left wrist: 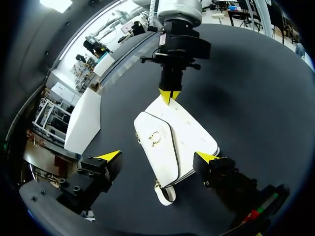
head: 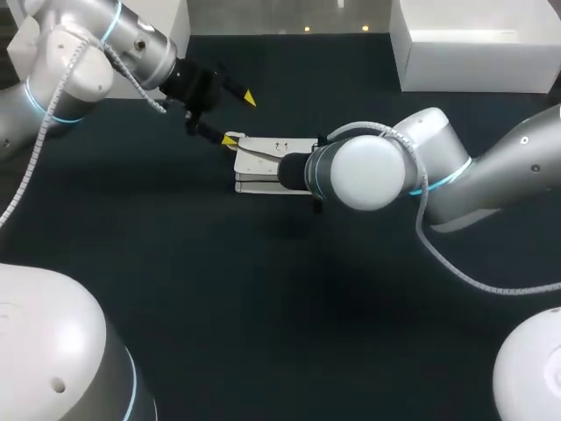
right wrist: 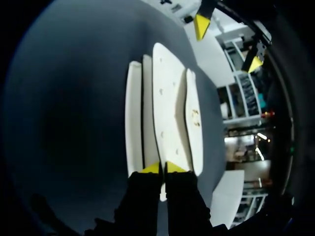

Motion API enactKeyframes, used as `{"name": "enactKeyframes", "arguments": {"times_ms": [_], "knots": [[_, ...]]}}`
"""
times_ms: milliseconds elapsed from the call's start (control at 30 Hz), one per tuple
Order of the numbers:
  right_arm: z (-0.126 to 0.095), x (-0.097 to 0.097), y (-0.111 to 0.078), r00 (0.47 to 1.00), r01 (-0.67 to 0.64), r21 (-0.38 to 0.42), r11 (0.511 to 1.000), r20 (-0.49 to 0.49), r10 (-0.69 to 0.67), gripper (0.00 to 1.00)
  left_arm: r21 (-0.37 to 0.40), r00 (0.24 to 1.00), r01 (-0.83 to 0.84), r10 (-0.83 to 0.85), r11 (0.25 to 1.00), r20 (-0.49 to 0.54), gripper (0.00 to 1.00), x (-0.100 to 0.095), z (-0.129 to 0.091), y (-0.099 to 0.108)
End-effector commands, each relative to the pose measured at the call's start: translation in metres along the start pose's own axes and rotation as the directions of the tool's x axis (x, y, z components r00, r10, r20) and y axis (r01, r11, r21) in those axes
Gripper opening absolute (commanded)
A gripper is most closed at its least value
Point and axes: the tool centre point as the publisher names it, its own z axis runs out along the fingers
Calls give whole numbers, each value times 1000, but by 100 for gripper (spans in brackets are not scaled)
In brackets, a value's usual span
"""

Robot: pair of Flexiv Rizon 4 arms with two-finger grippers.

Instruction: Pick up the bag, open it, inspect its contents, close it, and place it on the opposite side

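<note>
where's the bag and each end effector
bag (head: 259,160), head view, white top face
left end effector (left wrist: 159,156), left wrist view, midway between its yellow tips
right end effector (right wrist: 163,168), right wrist view, midway between its yellow tips

Silver-grey left arm (head: 83,57) and right arm (head: 500,171): white domed joints, blue rings (head: 438,181), looping grey cables (head: 451,263). Black left gripper (head: 239,119) and right gripper (right wrist: 163,168), yellow-tipped.

The white bag (head: 263,160) lies flat on the dark table (head: 193,263) near its middle, the flap with a small metal clasp (left wrist: 156,137) facing up.
</note>
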Motion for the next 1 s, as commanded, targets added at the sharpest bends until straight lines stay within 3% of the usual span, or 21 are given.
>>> {"name": "enactKeyframes", "arguments": {"times_ms": [33,67,133,267,300,367,567,1000], "knots": [[1,3,0,1000,-1,-1,1000,7,1,0,-31,997,-32,35,999,74,100,8,7,-11],[1,3,0,1000,-1,-1,1000,7,1,0,-45,996,-46,50,998,77,100,8,9,-12],[1,3,0,1000,-1,-1,1000,7,1,0,-38,996,-50,53,998,74,87,9,13,-14],[1,3,0,1000,-1,-1,1000,7,1,0,-47,996,-66,69,997,51,86,12,24,-14],[1,3,0,1000,-1,-1,1000,7,1,0,-48,996,-66,68,997,48,75,12,26,-14],[1,3,0,1000,-1,-1,1000,7,1,0,-49,997,-67,69,997,42,67,13,31,-14],[1,3,0,1000,-1,-1,1000,7,1,0,-53,997,-68,70,996,29,55,17,44,-13],[1,3,0,1000,-1,-1,1000,7,1,0,-53,999,-52,53,997,6,47,28,63,-9]]}}
